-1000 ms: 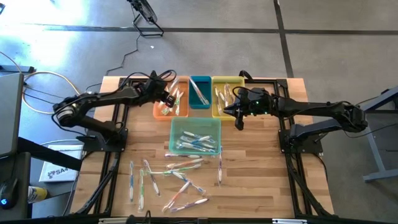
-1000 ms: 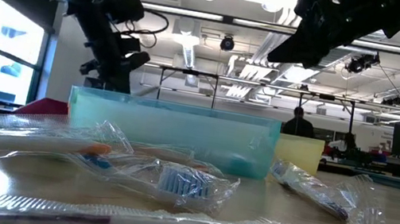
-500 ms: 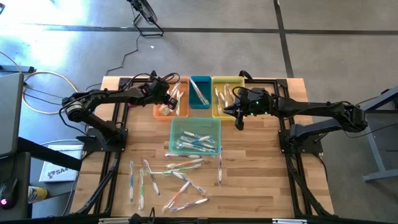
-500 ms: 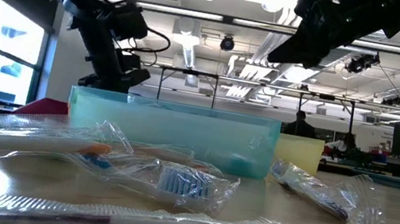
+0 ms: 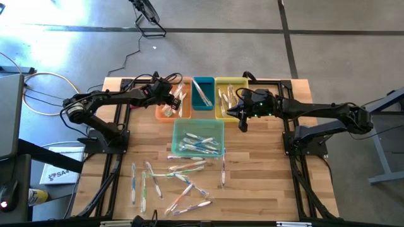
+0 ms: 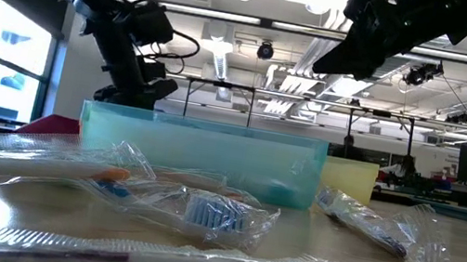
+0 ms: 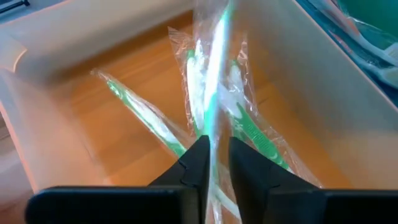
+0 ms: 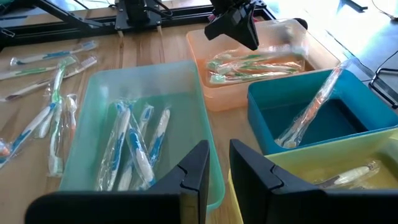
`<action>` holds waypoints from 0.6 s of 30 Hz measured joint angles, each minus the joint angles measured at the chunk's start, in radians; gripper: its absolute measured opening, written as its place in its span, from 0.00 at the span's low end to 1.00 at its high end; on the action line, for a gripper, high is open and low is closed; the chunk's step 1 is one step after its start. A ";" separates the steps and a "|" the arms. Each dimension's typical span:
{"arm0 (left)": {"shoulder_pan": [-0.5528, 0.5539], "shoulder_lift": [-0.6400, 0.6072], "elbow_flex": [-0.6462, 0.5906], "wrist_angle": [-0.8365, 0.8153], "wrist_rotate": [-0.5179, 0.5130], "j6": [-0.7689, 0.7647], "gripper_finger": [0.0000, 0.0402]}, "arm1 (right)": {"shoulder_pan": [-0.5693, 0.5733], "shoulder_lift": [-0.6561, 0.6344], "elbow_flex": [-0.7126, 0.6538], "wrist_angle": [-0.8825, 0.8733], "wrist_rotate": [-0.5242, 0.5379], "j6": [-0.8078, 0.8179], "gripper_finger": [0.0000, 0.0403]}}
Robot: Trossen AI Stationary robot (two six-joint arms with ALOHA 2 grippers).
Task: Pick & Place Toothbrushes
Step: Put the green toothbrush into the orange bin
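Left wrist view, toothbrush in hand: thin green-accented plastic toothbrush in a clear crinkled wrapper (image 7: 211, 74), blurred, running upright through the left gripper (image 7: 216, 162) above the floor of the orange rectangular plastic bin (image 7: 298, 112); other wrapped green toothbrushes lie flat in that bin beneath it
Left gripper: low over the orange bin's middle; whether it clamps the wrapper or has let go cannot be told
Risk one: the wrapper may cling as the arm lifts, so the brush could be dragged over the orange bin's wall; the slick film would cause it
Risk two: dropped upright, the brush may lean on the wall and not lie flat, crowding later drops
Other bins: dark teal bin (image 5: 203, 94) just beside the orange bin, yellow bin (image 5: 230, 81) beyond that, pale green bin (image 5: 199, 123) nearer the front than the orange bin
Right gripper (image 5: 242, 120): waiting over the yellow bin's front part; jaws a narrow slit apart, empty
Loose toothbrushes (image 5: 183, 183): scattered on the wooden table (image 5: 265, 176), well apart from the orange bin; much sorting seems left
Risk three: overlapping wrappers there could come up two at once
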 joint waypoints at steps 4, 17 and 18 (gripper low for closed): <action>0.000 0.000 0.000 0.000 -0.001 0.000 0.20 | 0.000 0.000 0.000 0.000 0.000 0.000 0.14; 0.000 0.000 0.000 0.009 -0.001 0.033 0.23 | 0.000 -0.002 0.000 0.001 0.000 0.000 0.14; 0.000 0.000 0.000 0.009 -0.001 0.051 0.23 | 0.000 -0.006 0.000 0.000 0.000 -0.001 0.14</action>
